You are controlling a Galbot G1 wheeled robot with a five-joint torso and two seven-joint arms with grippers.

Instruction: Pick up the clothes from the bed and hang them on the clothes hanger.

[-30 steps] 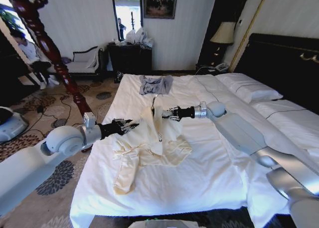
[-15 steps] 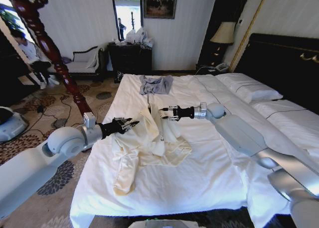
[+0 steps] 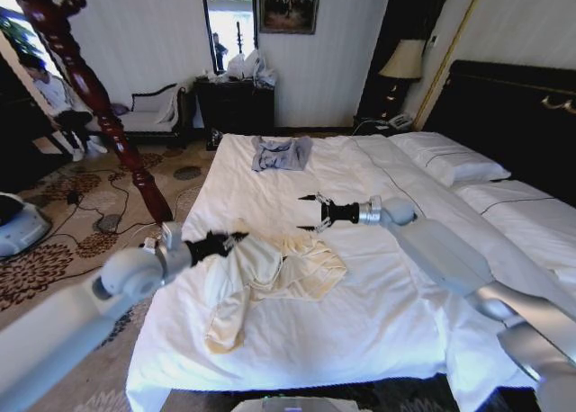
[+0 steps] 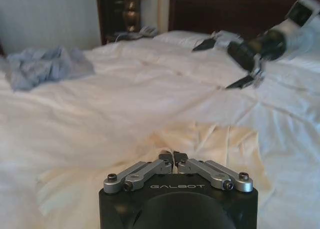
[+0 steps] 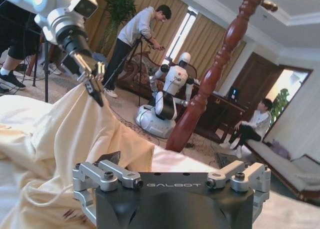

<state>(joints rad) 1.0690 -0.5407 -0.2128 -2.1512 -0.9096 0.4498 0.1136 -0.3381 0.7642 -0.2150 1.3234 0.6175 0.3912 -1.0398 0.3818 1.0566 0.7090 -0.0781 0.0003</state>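
Head view has the action on the near side of the bed (image 3: 387, 313): the left gripper (image 3: 236, 239) is at the edge of the cream clothes (image 3: 270, 273), fingers pressed together on a fold of the fabric. Left wrist view backs that up, with the tips meeting right on the pale cloth (image 4: 150, 154). And from the right wrist view you can see that gripper (image 5: 95, 86) holding a peak of the garment up off the duvet, the cloth (image 5: 85, 134) draping down from it like a tent. That gripper is coming down, laying the shirt back on the bed.

Over to the right gripper (image 3: 310, 212): it hovers above the white duvet just beyond the garment, fingers spread wide and holding nothing. In the left wrist view its dark fingers (image 4: 240, 79) stand clearly apart. It has just let go of the shirt and drawn back.

Most of the clothes lie crumpled on the bed, one sleeve trailing toward the foot. A small grey-blue garment (image 3: 281, 153) sits well apart, up near the far edge. By my reading the shirt was already held up with the hanger in it, and is now being let down.
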